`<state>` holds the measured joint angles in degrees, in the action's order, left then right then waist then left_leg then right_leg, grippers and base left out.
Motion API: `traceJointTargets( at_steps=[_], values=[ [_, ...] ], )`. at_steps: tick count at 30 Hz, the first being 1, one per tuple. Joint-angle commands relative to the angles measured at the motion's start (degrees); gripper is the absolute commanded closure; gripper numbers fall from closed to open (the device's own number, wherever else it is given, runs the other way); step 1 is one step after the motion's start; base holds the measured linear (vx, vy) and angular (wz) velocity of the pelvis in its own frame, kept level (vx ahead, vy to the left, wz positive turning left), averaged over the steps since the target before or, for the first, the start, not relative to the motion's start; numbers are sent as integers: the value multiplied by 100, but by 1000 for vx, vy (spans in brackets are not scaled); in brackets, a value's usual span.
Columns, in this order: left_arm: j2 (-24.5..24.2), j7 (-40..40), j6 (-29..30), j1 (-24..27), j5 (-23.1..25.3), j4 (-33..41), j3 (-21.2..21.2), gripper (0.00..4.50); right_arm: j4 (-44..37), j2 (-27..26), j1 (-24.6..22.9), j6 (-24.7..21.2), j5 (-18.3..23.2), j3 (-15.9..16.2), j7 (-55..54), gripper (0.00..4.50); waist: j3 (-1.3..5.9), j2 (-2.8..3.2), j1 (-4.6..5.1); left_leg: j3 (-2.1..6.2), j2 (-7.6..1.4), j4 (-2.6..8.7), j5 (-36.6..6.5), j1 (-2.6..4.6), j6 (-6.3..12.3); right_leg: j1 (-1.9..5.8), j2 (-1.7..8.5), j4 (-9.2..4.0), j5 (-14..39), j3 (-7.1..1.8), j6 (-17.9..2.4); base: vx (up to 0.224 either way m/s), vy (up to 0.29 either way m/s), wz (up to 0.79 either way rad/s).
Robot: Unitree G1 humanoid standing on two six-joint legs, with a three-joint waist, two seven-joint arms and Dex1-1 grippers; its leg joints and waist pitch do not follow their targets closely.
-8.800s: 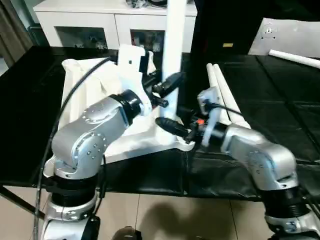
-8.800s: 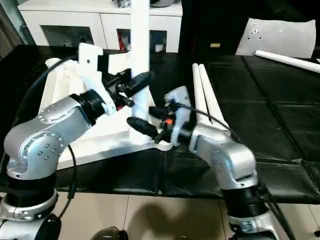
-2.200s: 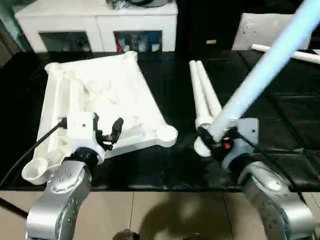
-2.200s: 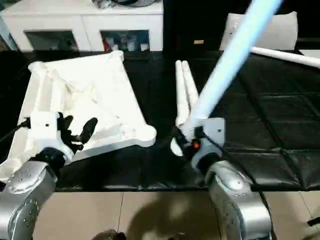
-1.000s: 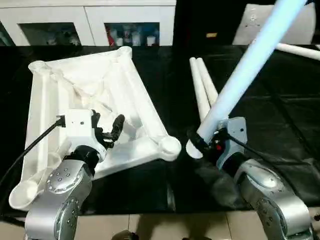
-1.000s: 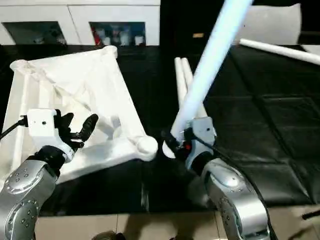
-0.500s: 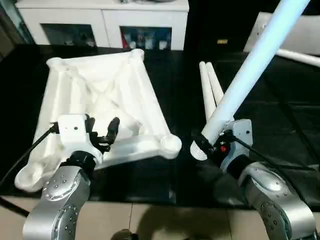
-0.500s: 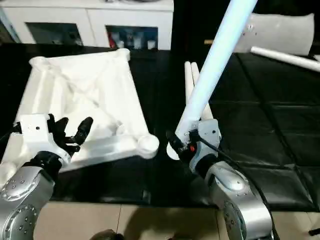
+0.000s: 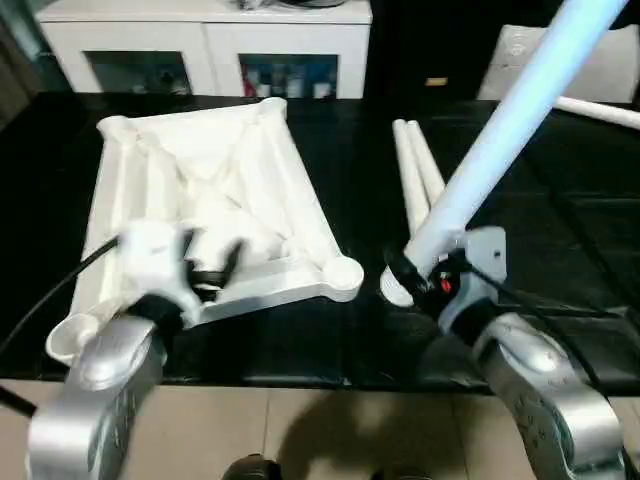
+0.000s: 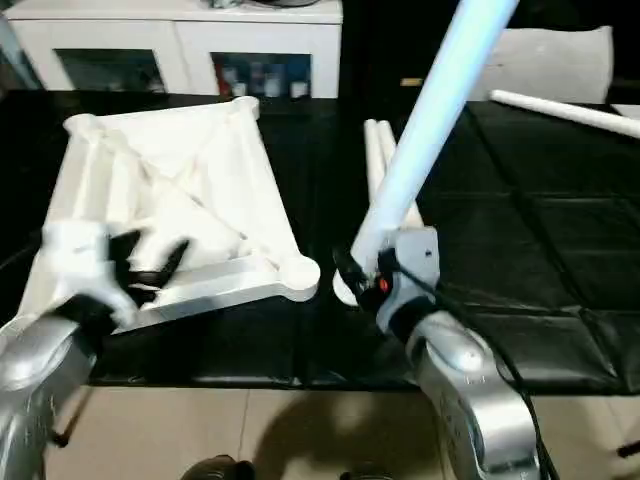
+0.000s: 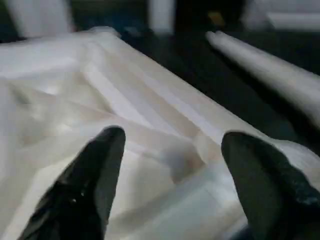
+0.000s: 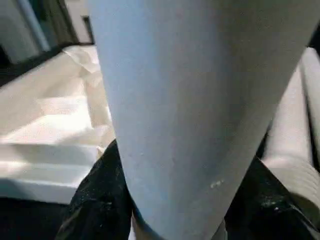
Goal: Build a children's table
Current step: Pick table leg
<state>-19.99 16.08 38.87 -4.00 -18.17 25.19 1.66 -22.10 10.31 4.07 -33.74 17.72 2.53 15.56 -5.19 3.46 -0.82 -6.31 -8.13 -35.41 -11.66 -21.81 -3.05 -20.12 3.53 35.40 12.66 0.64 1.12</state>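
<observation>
The children's table top (image 9: 200,190) lies upside down on the black table at the left, ribbed underside up, with a corner socket (image 9: 345,274) at its near right. My left gripper (image 9: 212,262) hovers open over the top's near edge, and its two black fingers (image 11: 95,175) stand wide apart with nothing between them. My right gripper (image 9: 412,272) is shut on the thick lower end of a white leg (image 9: 500,130). That leg slants up to the back right, its end just right of the corner socket. Two more legs (image 9: 415,170) lie side by side behind it.
A white cabinet (image 9: 200,40) with glass-fronted compartments stands behind the table. Another leg (image 9: 600,108) and a white sheet (image 9: 600,65) lie at the back right. The black table's front edge runs just under both forearms, with beige floor below.
My left arm is moving and blurred, its gripper shifted slightly along the top's near edge. The right gripper keeps the leg at the same slant. The camera has shifted a little.
</observation>
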Motion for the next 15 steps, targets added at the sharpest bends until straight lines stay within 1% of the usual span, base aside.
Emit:
traceJointTargets(
  at_steps=[1,2,3,4,5,6,7,8,9,10,11,12,13,14,15],
  values=[
    [-184,392,124,-152,30,-259,-256,105,73,69,59,119,36,-116,109,259,355,20,-33,79,-289,541,-1287,56,-162,60,353,-405,895,-179,-1016,0,0,0],
    [-266,514,149,-234,36,-361,-313,105,102,105,75,138,24,-111,160,259,408,37,-41,58,-287,521,-1012,25,-125,100,346,-359,456,-164,-1086,0,0,0],
    [-428,765,89,-366,100,-526,-450,105,134,163,87,158,60,-105,287,259,455,35,-64,39,-269,490,-826,16,-92,110,327,-342,217,-164,-1089,0,0,0],
    [-573,1038,19,-485,127,-658,-574,105,148,211,96,188,90,-104,402,259,496,58,-101,18,-262,442,-452,35,-21,92,316,-297,-299,-162,-1124,0,0,0],
    [-657,1214,6,-556,113,-723,-644,105,165,229,103,252,81,-110,446,259,509,58,-113,6,-253,432,-299,18,18,109,318,-277,-488,-155,-1152,0,0,0],
    [-883,1697,-44,-723,71,-847,-845,105,211,264,127,399,83,-120,565,259,516,51,-138,-10,-253,425,-171,12,67,111,323,-262,-683,-148,-1213,0,0,0],
    [-992,1965,-128,-809,74,-924,-963,133,248,286,144,509,88,-125,646,259,528,87,-171,-20,-249,420,-178,15,108,104,327,-252,-640,-146,-1246,0,0,0],
    [-1127,2319,-273,-945,126,-1093,-1139,133,302,318,176,548,98,-147,696,259,527,59,-163,-31,-269,423,-201,13,121,112,328,-246,-654,-141,-1315,0,0,0],
    [-1196,2508,-366,-1016,164,-1194,-1237,140,333,339,191,548,107,-156,726,259,502,56,-184,-31,-264,442,-295,13,141,95,326,-275,-485,-140,-1314,0,0,0],
    [-1288,2795,-484,-1134,199,-1365,-1389,146,353,420,208,389,197,-148,824,259,502,69,-190,-40,-273,457,-497,36,132,91,327,-284,-177,-146,-1336,0,0,0],
    [-1343,2977,-499,-1211,199,-1453,-1494,159,354,464,211,318,260,-150,888,259,497,71,-184,-44,-284,461,-596,39,106,91,330,-279,-60,-146,-1358,0,0,0],
    [-1388,3177,-579,-1304,228,-1590,-1615,159,375,495,209,305,313,-156,952,259,496,43,-189,-47,-294,479,-723,36,84,100,341,-293,162,-152,-1368,0,0,0],
    [-1405,3306,-710,-1376,284,-1715,-1695,181,394,509,213,316,341,-165,993,259,482,57,-191,-50,-302,494,-888,50,66,70,345,-316,423,-159,-1357,0,0,0],
    [-1411,3371,-794,-1411,320,-1787,-1738,181,407,512,211,333,350,-168,1013,259,474,59,-180,-54,-307,512,-1090,53,3,70,351,-335,683,-165,-1343,0,0,0],
    [-1411,3371,-794,-1411,320,-1787,-1738,186,407,512,211,333,350,-168,1013,259,481,58,-186,-53,-314,516,-1156,61,-30,71,360,-334,772,-167,-1336,0,0,0]
  ],
)
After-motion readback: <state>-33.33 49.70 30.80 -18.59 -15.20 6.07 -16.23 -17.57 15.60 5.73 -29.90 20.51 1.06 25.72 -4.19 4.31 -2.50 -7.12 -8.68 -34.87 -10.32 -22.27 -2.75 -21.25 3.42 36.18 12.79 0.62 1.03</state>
